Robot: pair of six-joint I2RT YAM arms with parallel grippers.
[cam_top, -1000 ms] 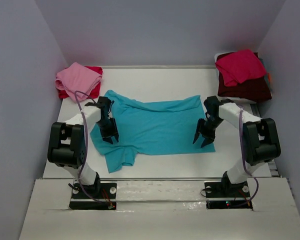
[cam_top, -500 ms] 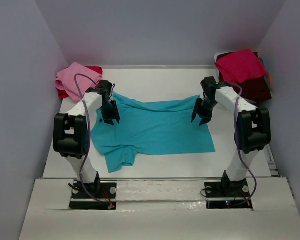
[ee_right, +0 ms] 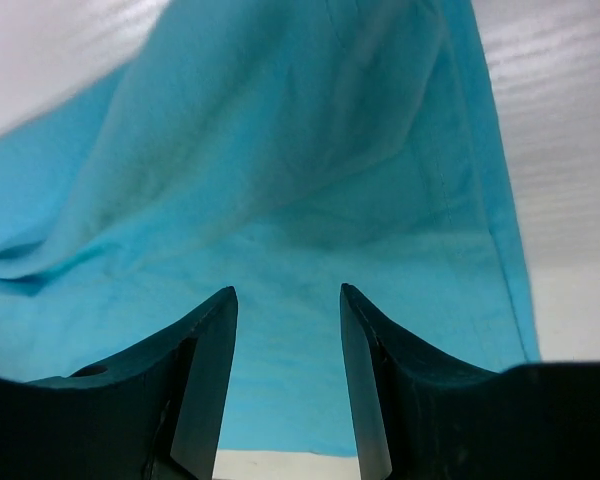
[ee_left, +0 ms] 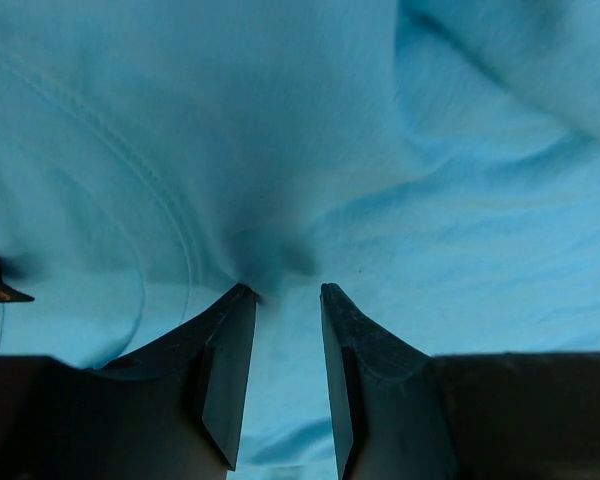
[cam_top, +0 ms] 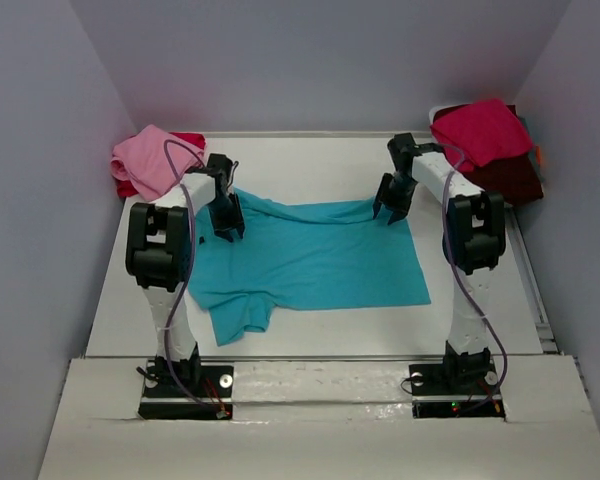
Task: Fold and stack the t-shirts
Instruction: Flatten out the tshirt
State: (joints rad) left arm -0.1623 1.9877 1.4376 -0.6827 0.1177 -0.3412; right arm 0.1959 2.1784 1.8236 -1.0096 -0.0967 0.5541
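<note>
Our left gripper [ee_left: 285, 292] shows a narrow gap between its jaws, tips down at a pucker in the turquoise t-shirt [cam_top: 310, 262], with nothing pinched between them. Our right gripper [ee_right: 285, 290] is parted a little wider over the shirt's far right corner and also holds nothing. The shirt lies spread across the middle of the tabletop [cam_top: 310, 155], rumpled along its far edge. At the far left corner a pink t-shirt [cam_top: 152, 158] lies on a red t-shirt [cam_top: 192, 140]. At the far right corner a crimson t-shirt [cam_top: 480, 130] lies on a dark maroon t-shirt [cam_top: 502, 178].

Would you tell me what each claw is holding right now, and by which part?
Nothing is gripped yet. The left claw and right claw stand open at the far edge of the turquoise shirt.
</note>
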